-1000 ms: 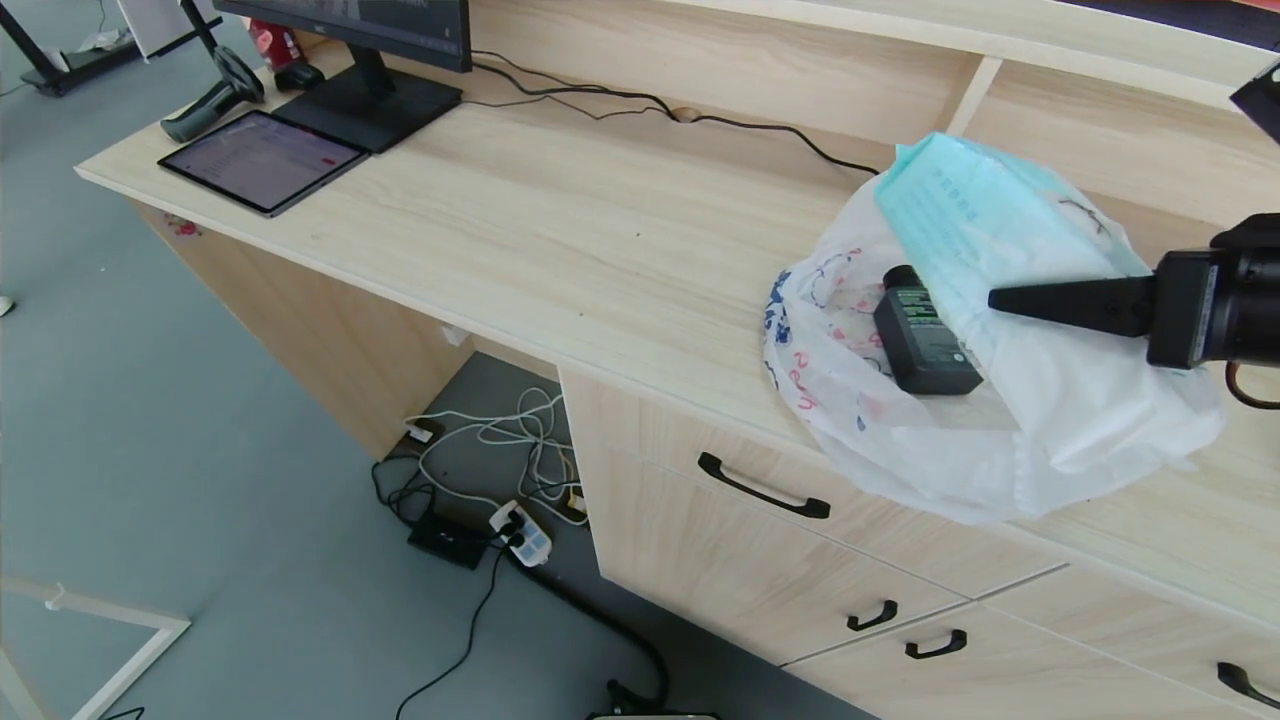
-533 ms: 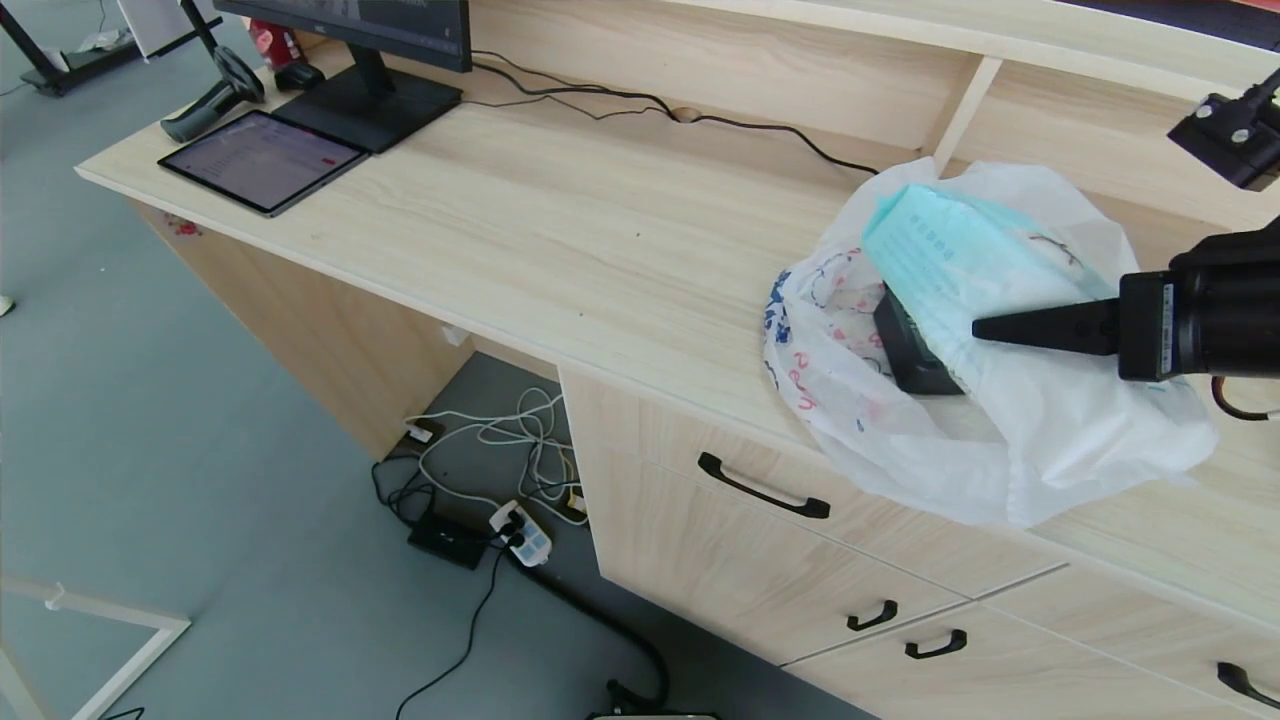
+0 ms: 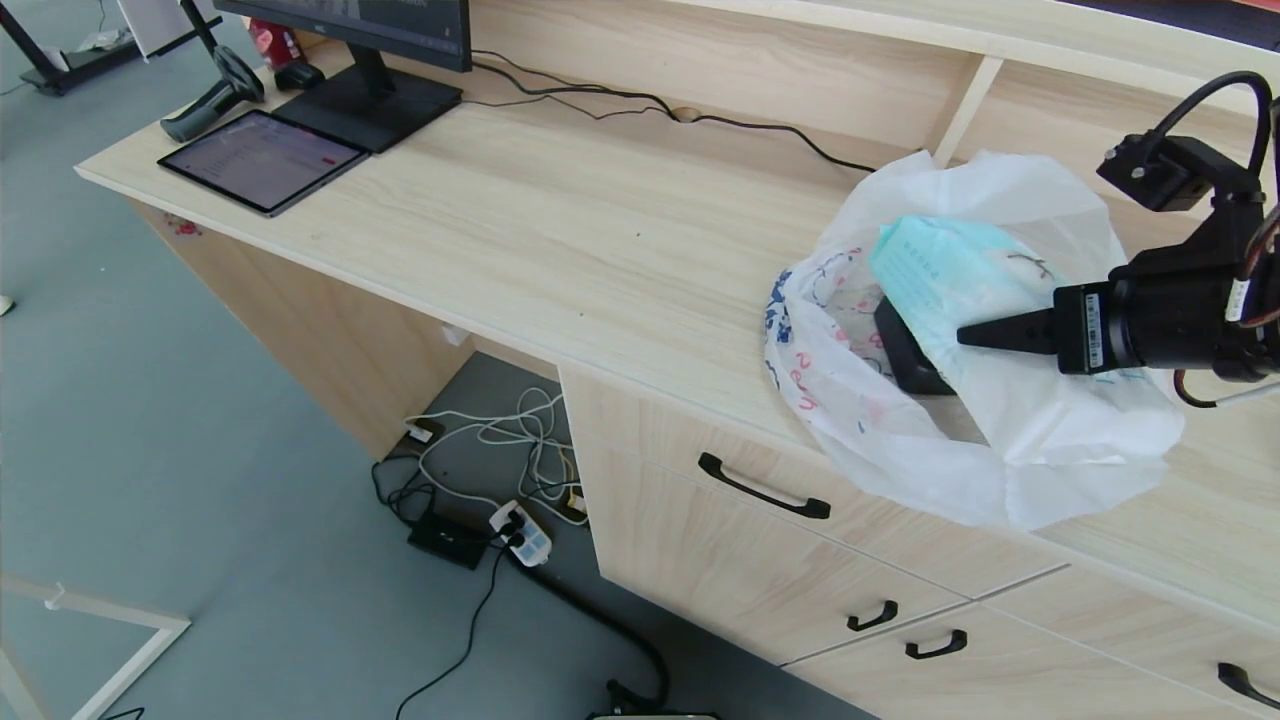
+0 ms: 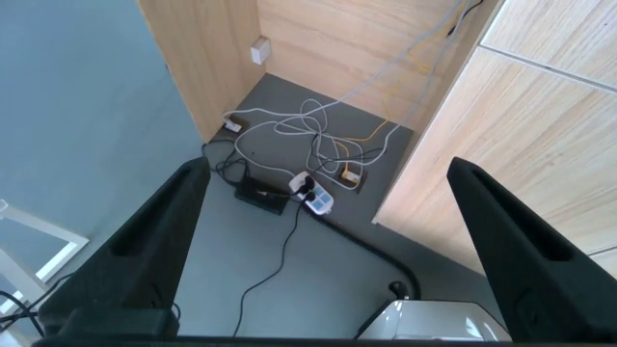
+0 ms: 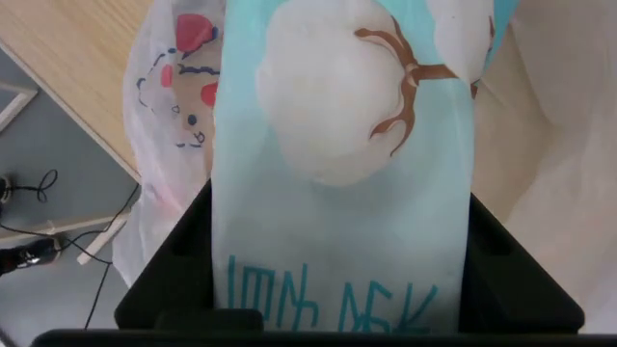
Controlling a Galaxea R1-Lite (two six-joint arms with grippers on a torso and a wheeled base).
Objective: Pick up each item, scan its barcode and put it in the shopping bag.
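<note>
On the wooden counter (image 3: pixel 560 230) the white shopping bag (image 3: pixel 900 460) now rises around the teal pack (image 3: pixel 940 265), which has sunk over the last second from above the opening to inside it, against the black boxy item (image 3: pixel 905 365). The right gripper (image 3: pixel 985 332) has come down with it, clamped on the pack, so release looks due. The left gripper (image 4: pixel 328 173) hangs spread and empty.

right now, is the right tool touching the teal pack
Touching. The right wrist view shows the pack pressed between both fingers of the right tool, with no gap on either side.
</note>
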